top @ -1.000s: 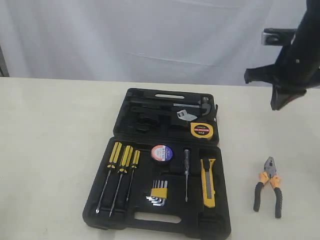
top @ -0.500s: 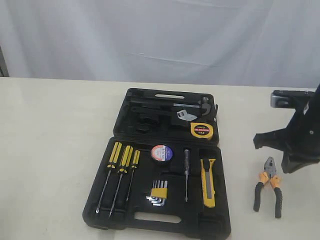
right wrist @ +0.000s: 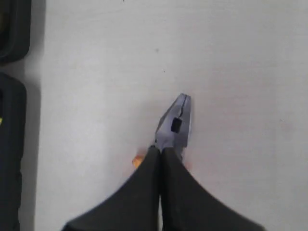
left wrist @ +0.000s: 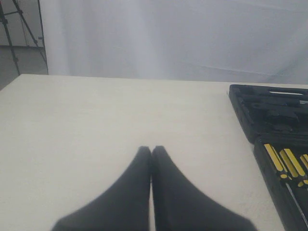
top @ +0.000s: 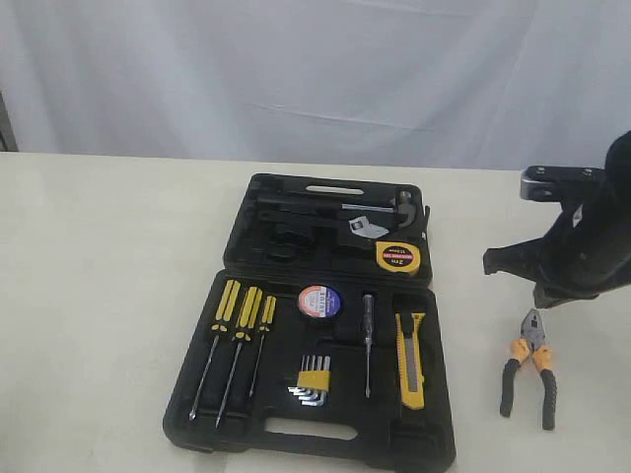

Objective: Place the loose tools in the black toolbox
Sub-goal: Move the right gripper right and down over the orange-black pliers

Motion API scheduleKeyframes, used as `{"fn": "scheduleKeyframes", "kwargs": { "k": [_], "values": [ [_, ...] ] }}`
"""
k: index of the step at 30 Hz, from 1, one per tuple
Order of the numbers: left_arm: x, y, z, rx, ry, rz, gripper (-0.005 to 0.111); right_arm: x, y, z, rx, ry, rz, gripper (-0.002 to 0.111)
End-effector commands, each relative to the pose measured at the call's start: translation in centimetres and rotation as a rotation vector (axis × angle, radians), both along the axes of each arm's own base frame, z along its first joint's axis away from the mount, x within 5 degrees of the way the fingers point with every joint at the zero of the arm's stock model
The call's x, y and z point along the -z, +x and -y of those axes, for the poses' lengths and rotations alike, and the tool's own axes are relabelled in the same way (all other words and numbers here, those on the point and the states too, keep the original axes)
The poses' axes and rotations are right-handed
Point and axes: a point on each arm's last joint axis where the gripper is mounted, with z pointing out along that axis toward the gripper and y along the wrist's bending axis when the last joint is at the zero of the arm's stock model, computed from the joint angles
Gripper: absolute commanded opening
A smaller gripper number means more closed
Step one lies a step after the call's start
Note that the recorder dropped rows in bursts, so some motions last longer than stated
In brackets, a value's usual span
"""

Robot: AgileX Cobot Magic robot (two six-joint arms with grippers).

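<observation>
The open black toolbox (top: 325,434) lies in the middle of the table. In it sit the yellow utility knife (top: 410,360), the yellow tape measure (top: 398,257) and the black tape roll (top: 318,301). The pliers (top: 533,347) with orange-and-black handles lie loose on the table to its right. My right gripper (top: 552,294) hangs shut just above the pliers' head. In the right wrist view its tips (right wrist: 160,150) cover the joint below the grey pliers head (right wrist: 177,122). My left gripper (left wrist: 150,150) is shut and empty over bare table, left of the toolbox (left wrist: 255,115).
Three yellow-and-black screwdrivers (top: 237,335), a hex key set (top: 314,382), a thin tester screwdriver (top: 367,340) and a hammer (top: 394,209) sit in the toolbox. A white curtain hangs behind the table. The toolbox edge (right wrist: 9,144) shows beside the pliers.
My right arm came down from high at the right to just over the pliers, then lifted slightly and shifted left. The pliers and the toolbox have not moved.
</observation>
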Motion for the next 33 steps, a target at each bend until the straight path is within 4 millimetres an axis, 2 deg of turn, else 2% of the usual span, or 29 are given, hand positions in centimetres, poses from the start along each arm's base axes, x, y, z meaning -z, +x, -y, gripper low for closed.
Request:
{"fn": "scheduleKeyframes", "kwargs": {
  "k": [1, 6, 11, 16, 33],
  "values": [
    [0.1, 0.0, 0.0, 0.002, -0.004, 0.000, 0.000, 1.5, 2.5, 0.8, 0.013, 0.017, -0.020, -0.001],
    [0.1, 0.0, 0.0, 0.002, -0.004, 0.000, 0.000, 2.4, 4.5, 1.3, 0.008, 0.025, -0.028, -0.001],
    [0.1, 0.0, 0.0, 0.002, -0.004, 0.000, 0.000, 3.9, 4.7, 1.2, -0.002, 0.049, -0.064, -0.001],
    [0.1, 0.0, 0.0, 0.002, -0.004, 0.000, 0.000, 4.6, 4.7, 1.2, -0.001, 0.055, -0.082, -0.001],
    [0.1, 0.0, 0.0, 0.002, -0.004, 0.000, 0.000, 4.9, 4.0, 1.7, -0.028, 0.001, -0.165, -0.001]
  ]
}}
